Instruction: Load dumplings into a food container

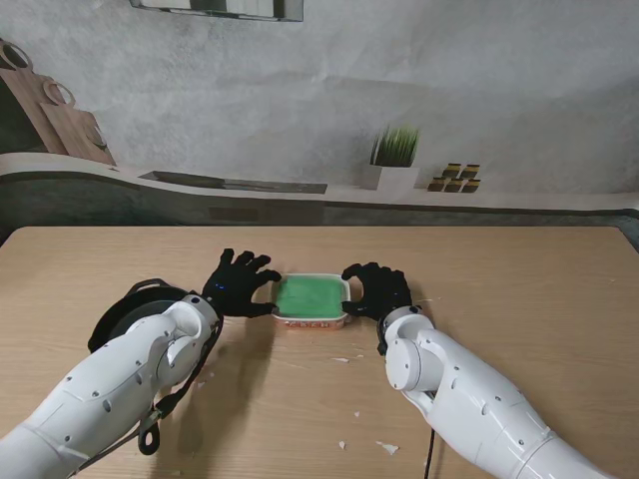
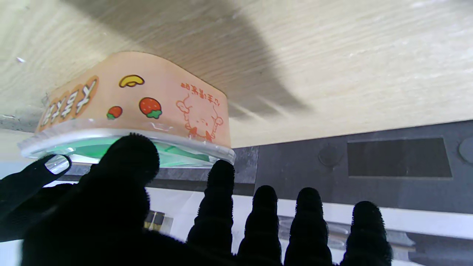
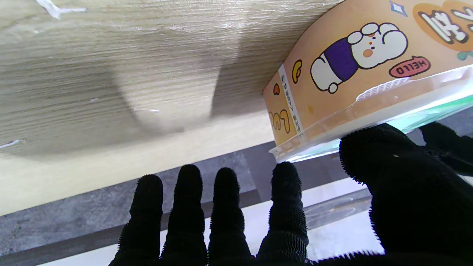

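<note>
Flanking the lidded food container (image 1: 312, 300) at mid-table, the left hand (image 1: 240, 282) and right hand (image 1: 377, 290) had fingers spread, thumbs beside its rim, gripping nothing, so loading looked finished or nearly so.

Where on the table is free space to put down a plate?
Bare wood lies left of the left hand and right of the right hand. The middle is crowded: both hands flank the food container.
</note>
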Controlling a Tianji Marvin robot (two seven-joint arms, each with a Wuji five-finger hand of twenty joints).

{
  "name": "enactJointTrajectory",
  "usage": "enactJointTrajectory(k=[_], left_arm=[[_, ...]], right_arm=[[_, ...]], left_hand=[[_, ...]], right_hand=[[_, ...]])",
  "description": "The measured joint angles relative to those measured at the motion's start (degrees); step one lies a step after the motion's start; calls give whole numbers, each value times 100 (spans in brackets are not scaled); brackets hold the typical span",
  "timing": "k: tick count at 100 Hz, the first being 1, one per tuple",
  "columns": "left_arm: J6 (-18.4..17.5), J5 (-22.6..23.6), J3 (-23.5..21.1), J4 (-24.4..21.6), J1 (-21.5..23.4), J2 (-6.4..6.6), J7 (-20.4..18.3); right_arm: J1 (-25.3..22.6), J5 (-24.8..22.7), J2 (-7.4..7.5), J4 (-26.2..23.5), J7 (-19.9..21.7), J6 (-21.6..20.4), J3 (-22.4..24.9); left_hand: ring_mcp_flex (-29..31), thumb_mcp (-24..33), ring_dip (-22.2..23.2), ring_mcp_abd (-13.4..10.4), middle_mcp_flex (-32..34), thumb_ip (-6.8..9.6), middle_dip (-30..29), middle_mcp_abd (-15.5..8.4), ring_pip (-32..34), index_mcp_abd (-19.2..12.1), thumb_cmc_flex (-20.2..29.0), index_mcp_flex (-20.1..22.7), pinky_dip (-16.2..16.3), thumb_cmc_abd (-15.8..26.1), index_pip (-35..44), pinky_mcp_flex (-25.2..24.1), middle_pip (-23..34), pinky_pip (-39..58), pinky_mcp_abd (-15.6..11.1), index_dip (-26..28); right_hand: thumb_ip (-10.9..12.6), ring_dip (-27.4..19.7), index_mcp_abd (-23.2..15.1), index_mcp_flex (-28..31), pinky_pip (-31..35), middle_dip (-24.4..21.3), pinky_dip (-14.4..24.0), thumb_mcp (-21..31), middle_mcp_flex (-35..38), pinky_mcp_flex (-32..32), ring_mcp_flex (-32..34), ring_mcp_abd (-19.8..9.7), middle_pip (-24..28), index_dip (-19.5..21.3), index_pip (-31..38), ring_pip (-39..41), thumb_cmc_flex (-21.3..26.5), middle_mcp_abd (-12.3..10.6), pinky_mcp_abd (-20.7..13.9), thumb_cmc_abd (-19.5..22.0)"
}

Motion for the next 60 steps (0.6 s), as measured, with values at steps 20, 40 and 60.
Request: enactJointTrajectory(k=[20,40,60], left_arm=[[44,-153,-34,-81,-16,5,-324],[40,-459,-61,-128,-58,12,-738],[89,-517,69,-91,-155,17,-738]], right_arm=[[-4,8,0,-13,25,11,11],[-9,16,5,-55,86,75,13],[-13,8,15,-90,130,115,11]], left_hand=[[-1,-486,-85,-1,0,1,-181,-64,-157,17,66,140,-91,156,-461,-115,0,-67,-1,-447],[-71,-967,-158,-67,0,1,-316,-71,-445,60,185,158,-550,325,-852,-119,1,-355,-2,-608],[-74,-1157,-160,-67,0,1,-322,-72,-448,113,261,346,-682,326,-900,-119,1,-363,-2,-631]], right_hand=[[0,0,0,0,0,0,0,-1,0,0,0,0,0,-2,2,0,0,0,0,1],[0,0,15,-1,0,0,0,-1,0,0,0,0,0,-54,-11,0,0,0,0,60],[-1,0,16,-1,0,0,0,-1,0,0,0,0,0,-60,-69,0,0,0,0,75]])
